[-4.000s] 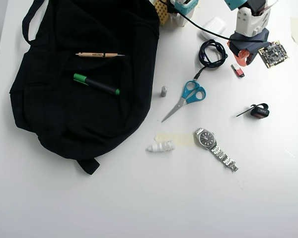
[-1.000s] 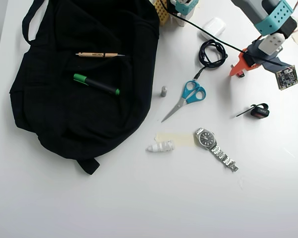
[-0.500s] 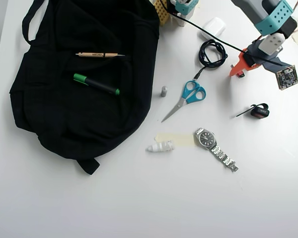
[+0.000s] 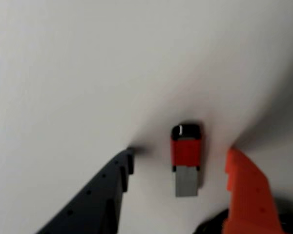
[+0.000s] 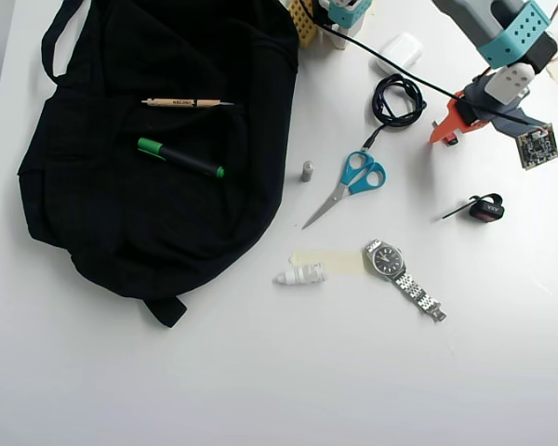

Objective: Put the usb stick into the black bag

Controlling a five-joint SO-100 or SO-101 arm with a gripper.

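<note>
The usb stick [image 4: 186,158], red with a black cap and a grey metal end, lies flat on the white table in the wrist view. My gripper [image 4: 181,155] is open around it, the black finger [image 4: 102,195] on its left and the orange finger [image 4: 246,190] on its right, neither touching it. Seen from overhead, the gripper [image 5: 451,125] sits low at the table's right rear and covers most of the stick. The black bag [image 5: 149,186] lies far to the left, with a green marker [image 5: 179,158] and a pencil [image 5: 186,102] on top.
Between gripper and bag lie a coiled black cable [image 5: 397,99], teal scissors [image 5: 349,186] and a small grey cylinder [image 5: 307,171]. A black-and-red clip [image 5: 484,208], a metal watch [image 5: 400,274] and a white ribbed piece [image 5: 300,275] lie nearer the front.
Four seconds ago the gripper hung behind the exposed stick; it has since come down over it. Over the last second nothing has visibly moved.
</note>
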